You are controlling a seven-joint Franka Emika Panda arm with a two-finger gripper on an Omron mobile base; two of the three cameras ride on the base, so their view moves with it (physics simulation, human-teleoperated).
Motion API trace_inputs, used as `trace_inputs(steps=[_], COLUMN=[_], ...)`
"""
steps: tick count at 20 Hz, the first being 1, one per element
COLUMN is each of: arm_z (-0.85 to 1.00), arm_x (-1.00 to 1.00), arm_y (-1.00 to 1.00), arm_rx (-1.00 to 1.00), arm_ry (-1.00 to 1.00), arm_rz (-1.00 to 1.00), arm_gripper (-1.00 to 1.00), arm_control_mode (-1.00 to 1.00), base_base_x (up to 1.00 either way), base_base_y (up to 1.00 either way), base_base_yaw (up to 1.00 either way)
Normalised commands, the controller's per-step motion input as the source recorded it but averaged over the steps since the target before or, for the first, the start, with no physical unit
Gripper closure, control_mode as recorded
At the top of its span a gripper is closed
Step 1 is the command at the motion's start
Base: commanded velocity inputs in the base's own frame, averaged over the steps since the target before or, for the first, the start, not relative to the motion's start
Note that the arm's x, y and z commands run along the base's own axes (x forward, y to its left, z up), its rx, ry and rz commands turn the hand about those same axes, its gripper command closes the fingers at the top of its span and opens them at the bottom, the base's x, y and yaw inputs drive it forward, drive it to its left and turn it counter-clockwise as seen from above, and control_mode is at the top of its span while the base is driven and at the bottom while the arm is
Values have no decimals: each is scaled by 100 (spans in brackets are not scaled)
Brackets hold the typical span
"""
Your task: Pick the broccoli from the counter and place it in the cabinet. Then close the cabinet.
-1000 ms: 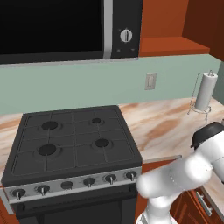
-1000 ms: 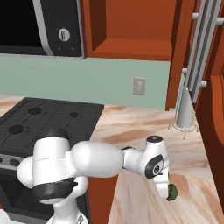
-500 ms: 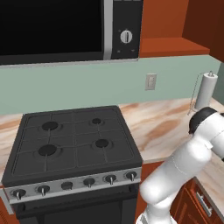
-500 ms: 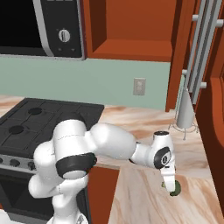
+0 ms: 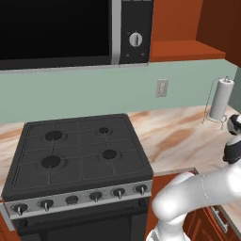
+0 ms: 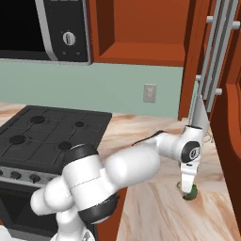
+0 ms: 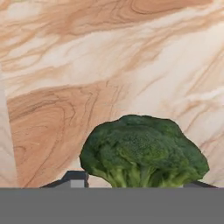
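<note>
Broccoli (image 7: 142,151) sits low over the marbled tabletop (image 7: 109,65), clenched between the gripper (image 6: 189,190) fingers, so the pick looks made while placement in the open cabinet (image 6: 141,28) and door closing remain outstanding.

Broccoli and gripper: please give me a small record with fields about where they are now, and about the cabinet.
broccoli: dark-green floret, low over or on the counter, well in from its front edge
gripper: pointing down at the broccoli, a finger on each side of it
grip: jaws closed on the broccoli
cabinet: open, shelf floor bare where it shows
paper-towel roll: upright on its stand, apart from the broccoli
task progress: broccoli not yet in the cabinet
</note>
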Motion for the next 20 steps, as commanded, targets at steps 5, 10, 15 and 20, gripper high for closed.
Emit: trace_inputs(steps=[5,10,15,20], arm_z=[95,98,100,100], arm_x=[-8,0,-14,-22], arm_y=[100,100,100,90], arm_rx=[-12,-20,-22,-11], arm_ry=[-16,-3,-3,-18], arm_rz=[-7,3,19,33], arm_gripper=[100,100,100,100], arm_control_mode=[-100,-100,-100,-100], base_base_x=[0,0,0,0], base_base_y=[0,0,0,0], base_base_yaw=[0,0,0,0])
